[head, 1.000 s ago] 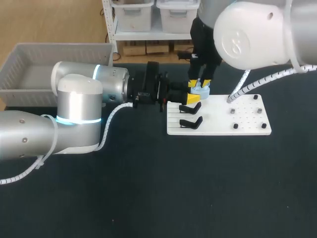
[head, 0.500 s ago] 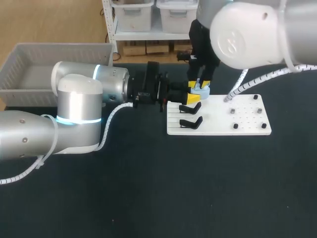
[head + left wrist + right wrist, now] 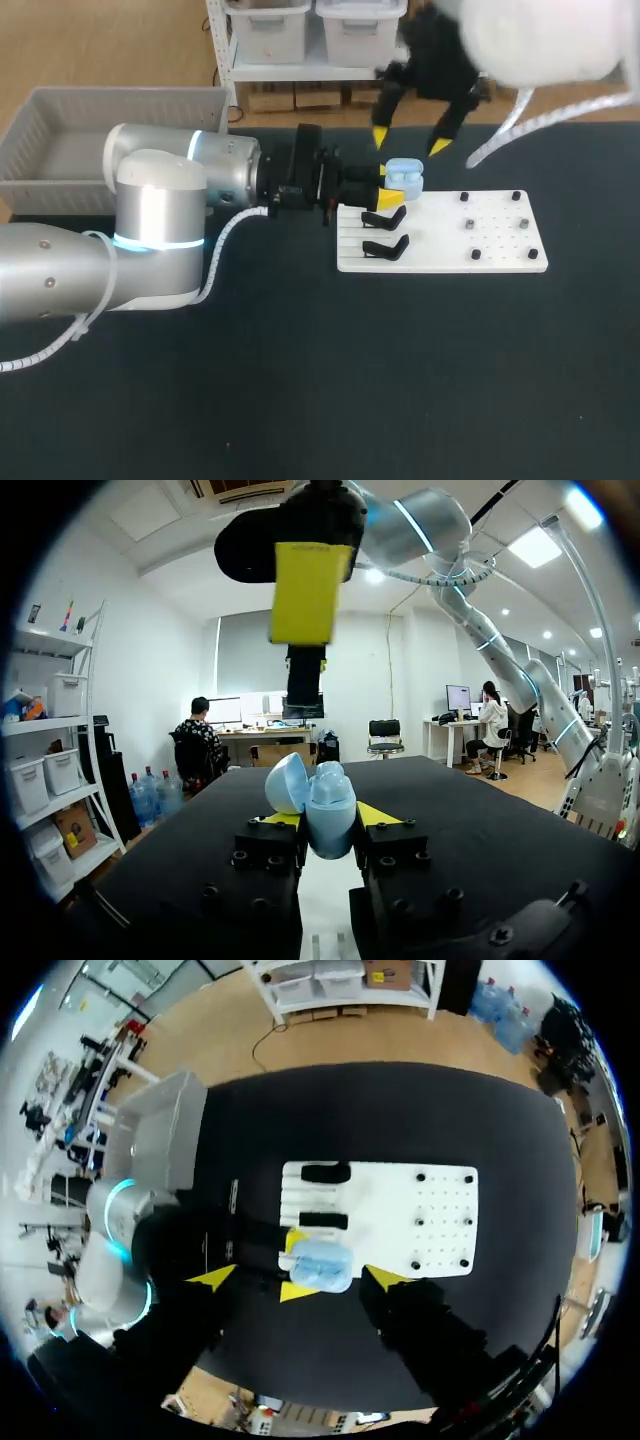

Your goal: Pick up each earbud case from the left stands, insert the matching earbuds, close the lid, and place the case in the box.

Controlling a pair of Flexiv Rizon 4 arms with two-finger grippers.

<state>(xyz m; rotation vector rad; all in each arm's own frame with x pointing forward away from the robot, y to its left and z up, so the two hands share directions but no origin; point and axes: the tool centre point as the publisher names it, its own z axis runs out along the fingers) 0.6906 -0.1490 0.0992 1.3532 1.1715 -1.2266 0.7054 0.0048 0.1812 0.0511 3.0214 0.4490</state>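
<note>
Gripping the light-blue earbud case (image 3: pixel 404 176) from two sides, the left hand (image 3: pixel 392 187) is clenching it between its yellow fingertips (image 3: pixel 375 815), with the left arm (image 3: pixel 160 215) lying low and level across the desk (image 3: pixel 300 400). The case is sitting upright in that grasp, its lid (image 3: pixel 287 783) tilting open to one side. Earbuds are sitting inside.

The case is hanging at the far corner of the white board (image 3: pixel 500 245), on the side where the two black stands (image 3: pixel 384 218) are lying, just beyond the rear one. Small dark pegs (image 3: pixel 470 226) are standing on the board's other half.

The right hand (image 3: pixel 409 140) is hovering above the case, released, its two yellow fingers spreading wide and touching nothing. In the right wrist view the case (image 3: pixel 322 1263) is showing between and below those open fingers, well apart from them.

The grey box (image 3: pixel 60 140) is standing at the desk's far left, beyond the left arm.
</note>
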